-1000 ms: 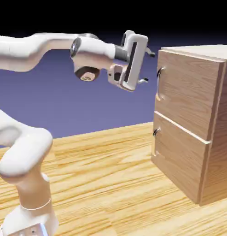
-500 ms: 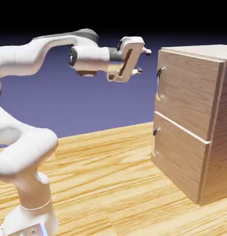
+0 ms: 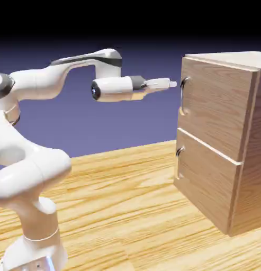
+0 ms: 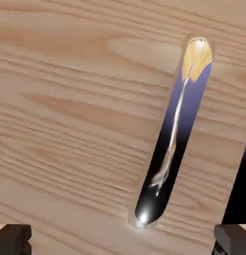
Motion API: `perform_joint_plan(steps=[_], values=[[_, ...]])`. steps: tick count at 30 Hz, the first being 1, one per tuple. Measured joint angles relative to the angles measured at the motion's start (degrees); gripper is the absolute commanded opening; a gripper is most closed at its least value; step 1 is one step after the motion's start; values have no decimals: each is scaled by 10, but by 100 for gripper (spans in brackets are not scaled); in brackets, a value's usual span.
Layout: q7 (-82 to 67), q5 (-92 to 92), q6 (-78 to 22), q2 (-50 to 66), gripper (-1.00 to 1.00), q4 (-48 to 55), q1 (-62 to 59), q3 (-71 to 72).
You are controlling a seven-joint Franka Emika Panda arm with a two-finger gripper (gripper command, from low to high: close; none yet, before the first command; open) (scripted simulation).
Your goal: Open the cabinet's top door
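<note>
Your claw (image 3: 172,83) is level with the top door (image 3: 214,106) handle (image 3: 183,96), just short of it; fingers (image 4: 12,239) spread apart, gripping nothing. Cabinet (image 3: 222,137) sits on desk (image 3: 127,211), door closed.

Light-brown wood-grain cabinet (image 3: 222,137), glossy dark handle (image 4: 172,134), white arm (image 3: 42,84).

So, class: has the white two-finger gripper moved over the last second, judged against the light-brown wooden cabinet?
Yes. The gripper has rolled edge-on and edged toward the cabinet, its tips now just short of the top door's curved grey handle.
</note>
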Motion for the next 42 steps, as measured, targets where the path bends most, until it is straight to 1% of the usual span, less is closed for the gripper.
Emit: perform_joint_plan(steps=[4,5,9,10,12,16,20,26,34,42], values=[[47,95,-4,-20,0,20,-39,44],[47,95,-4,-20,0,20,-39,44],[51,97,-9,-11,0,91,-121,76],[51,97,-10,-10,-100,102,-134,81],[51,97,-10,-10,-100,102,-134,81],[5,96,-80,23,-100,19,-62,46],[-79,97,-137,88,-100,-54,20,-6],[-204,87,-177,190,-100,-120,144,-105],[-365,97,-174,299,-100,-146,310,-258],[-454,90,-169,341,-100,-169,476,-420]])
